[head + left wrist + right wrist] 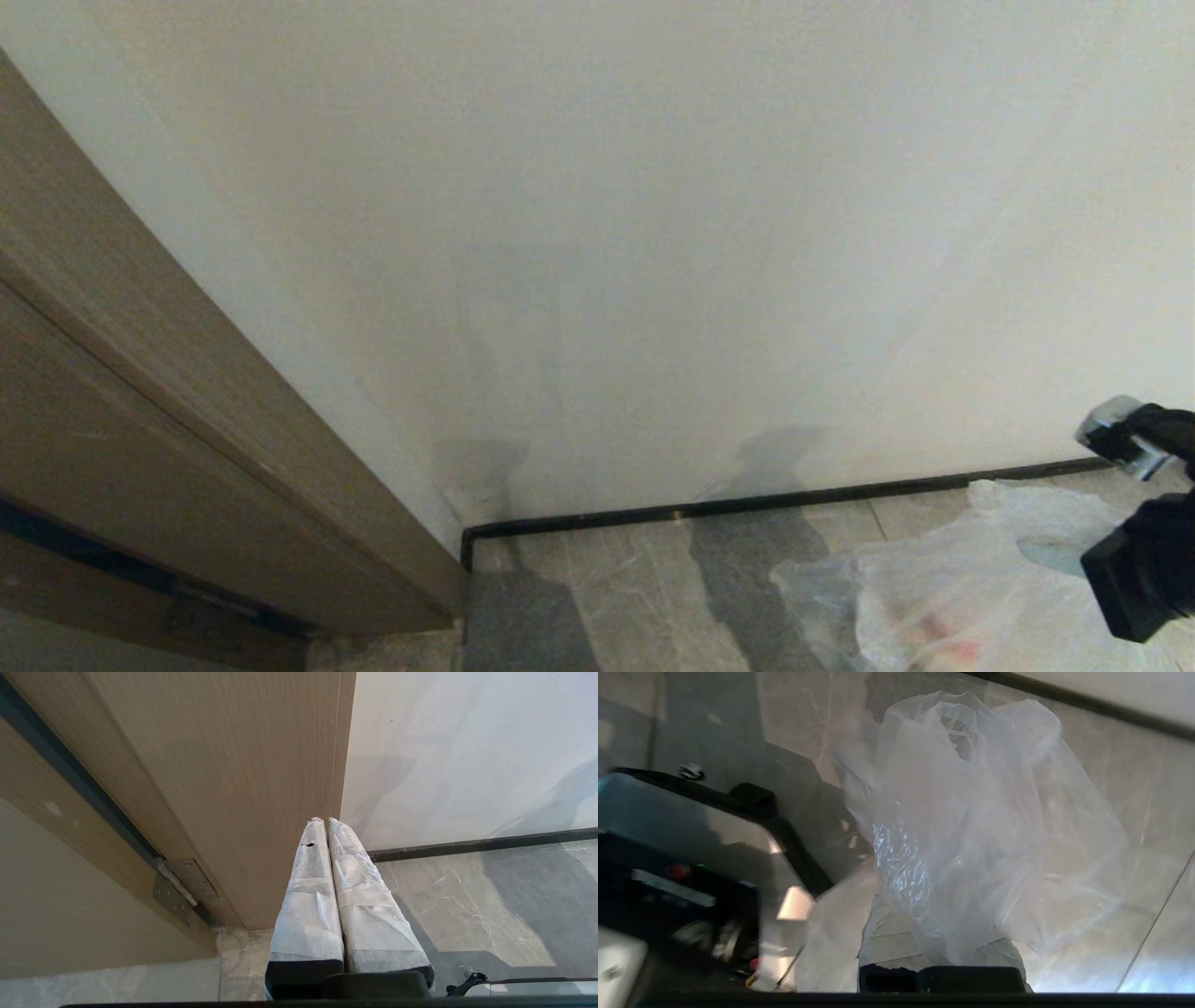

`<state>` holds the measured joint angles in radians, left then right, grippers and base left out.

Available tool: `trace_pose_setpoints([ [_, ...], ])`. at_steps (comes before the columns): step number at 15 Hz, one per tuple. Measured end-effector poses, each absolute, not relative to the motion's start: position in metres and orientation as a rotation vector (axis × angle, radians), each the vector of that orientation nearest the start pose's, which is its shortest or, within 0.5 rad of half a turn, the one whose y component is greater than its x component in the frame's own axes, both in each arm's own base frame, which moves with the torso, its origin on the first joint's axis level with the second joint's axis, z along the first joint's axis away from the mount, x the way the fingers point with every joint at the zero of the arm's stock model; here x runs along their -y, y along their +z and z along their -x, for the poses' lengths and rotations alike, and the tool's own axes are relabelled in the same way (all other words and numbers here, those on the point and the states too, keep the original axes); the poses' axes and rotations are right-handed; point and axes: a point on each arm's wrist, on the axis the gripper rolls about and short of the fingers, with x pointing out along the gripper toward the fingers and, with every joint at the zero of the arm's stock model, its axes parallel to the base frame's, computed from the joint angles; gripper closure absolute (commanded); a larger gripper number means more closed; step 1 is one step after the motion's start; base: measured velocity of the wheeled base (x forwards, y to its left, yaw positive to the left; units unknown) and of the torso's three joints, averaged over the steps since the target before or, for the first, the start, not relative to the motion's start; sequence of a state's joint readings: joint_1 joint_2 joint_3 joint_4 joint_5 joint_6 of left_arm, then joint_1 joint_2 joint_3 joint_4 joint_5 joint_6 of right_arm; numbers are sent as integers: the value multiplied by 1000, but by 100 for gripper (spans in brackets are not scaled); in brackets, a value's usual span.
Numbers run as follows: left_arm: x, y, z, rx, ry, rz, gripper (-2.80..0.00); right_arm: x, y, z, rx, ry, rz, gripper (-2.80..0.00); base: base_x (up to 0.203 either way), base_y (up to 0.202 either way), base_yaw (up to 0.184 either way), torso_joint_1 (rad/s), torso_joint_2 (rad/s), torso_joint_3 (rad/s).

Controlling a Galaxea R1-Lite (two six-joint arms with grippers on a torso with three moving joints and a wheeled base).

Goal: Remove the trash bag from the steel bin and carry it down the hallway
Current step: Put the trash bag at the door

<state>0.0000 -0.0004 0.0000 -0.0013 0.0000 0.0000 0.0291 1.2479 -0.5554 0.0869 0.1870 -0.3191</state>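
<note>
Two pincers are in view. Right pincer is closed on the trash bag: its wrapped fingers are buried in the crinkly clear plastic, which billows out past them. In the head view the trash bag hangs at lower right over the hallway floor, beside the black right arm, with a faint red item showing through the film. Left pincer is idle, its two white-wrapped fingers pressed together with nothing between them, pointing toward the edge of a tan wooden door frame. White wall fills most of the head view, with a black baseboard along its foot. Steel bin is not visible in any view.
</note>
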Motion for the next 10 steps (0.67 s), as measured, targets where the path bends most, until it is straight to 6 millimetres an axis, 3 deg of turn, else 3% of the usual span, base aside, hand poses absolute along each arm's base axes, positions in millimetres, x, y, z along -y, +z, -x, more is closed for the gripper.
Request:
trace_pose_setpoints([
  [7, 0, 76, 23, 2, 0, 0, 0, -12, 120, -255, -707, 318, 344, 0, 0, 0, 0, 0, 0, 0],
  [8, 0, 76, 23, 2, 0, 0, 0, -13, 115, -265, -698, 313, 356, -280, 0, 0, 0, 0, 0, 0],
  [10, 0, 76, 23, 2, 0, 0, 0, -13, 101, -274, -728, 333, 390, -280, 0, 0, 0, 0, 0, 0],
])
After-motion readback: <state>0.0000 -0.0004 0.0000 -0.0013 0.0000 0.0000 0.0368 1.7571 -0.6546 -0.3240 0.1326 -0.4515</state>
